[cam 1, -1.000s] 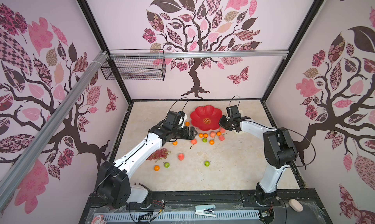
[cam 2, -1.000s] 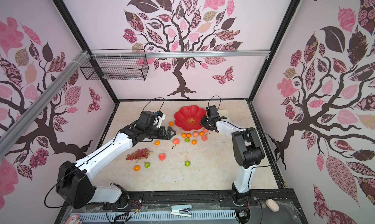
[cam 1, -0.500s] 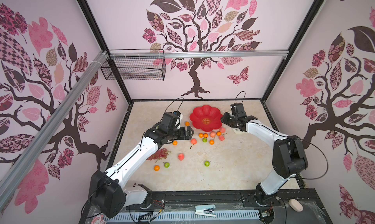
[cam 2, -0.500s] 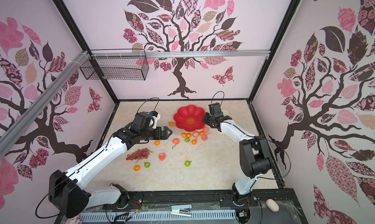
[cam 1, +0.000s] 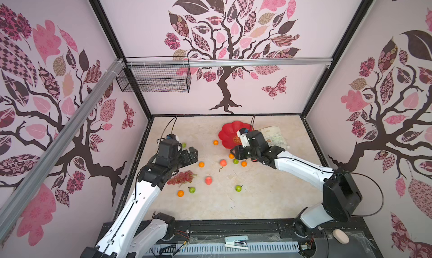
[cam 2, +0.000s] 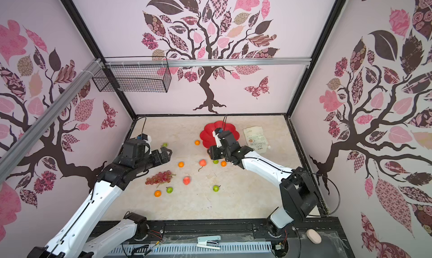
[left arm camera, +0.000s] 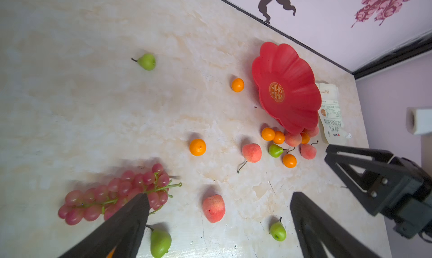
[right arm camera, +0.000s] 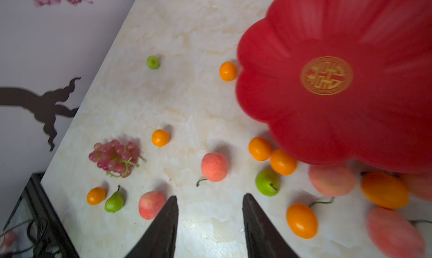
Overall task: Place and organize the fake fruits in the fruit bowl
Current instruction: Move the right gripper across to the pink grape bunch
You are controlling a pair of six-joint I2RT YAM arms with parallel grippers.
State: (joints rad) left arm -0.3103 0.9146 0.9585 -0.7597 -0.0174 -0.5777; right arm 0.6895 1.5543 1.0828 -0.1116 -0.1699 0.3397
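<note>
1. The grape bunch [cam 1: 181, 177] is lying flat on the tabletop [cam 1: 257, 203], its long axis running left to right and its green stem end pointing right. It is probably weighing little and flopping at the berries, so pinching across its middle is looking safest.
2. The left claw [cam 1: 191, 152] is hovering just beyond the bunch, spread wide and holding nothing.
3. An orange [cam 1: 201, 164] is sitting alone. Being round, with no long axis, it is likely rolling at any nudge, so gripping across its widest part is suiting it.
4. A peach [cam 1: 223, 162] is resting nearby, its thin stem trailing toward the near edge. Squeezing the body, not the stem, is seeming wiser.
5. The fruit bowl [cam 1: 224, 137] is sitting at the far middle, holding no fruit. It is looking stiff and glossy, and its near rim is hiding parts of several fruits.
6. The right claw [right arm camera: 209, 197] is hanging partly open and empty beside that rim.
7. A pear [cam 1: 238, 188] is lying well apart, stem pointing right.
</note>
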